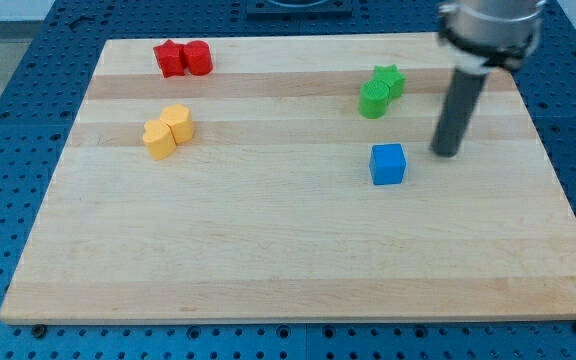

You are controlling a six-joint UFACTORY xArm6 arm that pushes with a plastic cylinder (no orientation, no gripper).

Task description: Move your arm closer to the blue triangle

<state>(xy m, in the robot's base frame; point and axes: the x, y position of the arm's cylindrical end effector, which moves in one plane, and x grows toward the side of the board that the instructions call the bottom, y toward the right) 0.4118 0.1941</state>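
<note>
The only blue block [388, 163] sits right of the board's middle; it looks like a cube, and no triangular shape can be made out. My tip [447, 153] rests on the board a short way to the right of the blue block and slightly above it, apart from it. The dark rod rises from the tip toward the view's top right.
Two green blocks [380, 90] touch each other above the blue block, left of the rod. Two yellow blocks [168, 131] sit at the left. Two red blocks [183, 58] sit near the top left. The wooden board [288, 270] lies on a blue perforated table.
</note>
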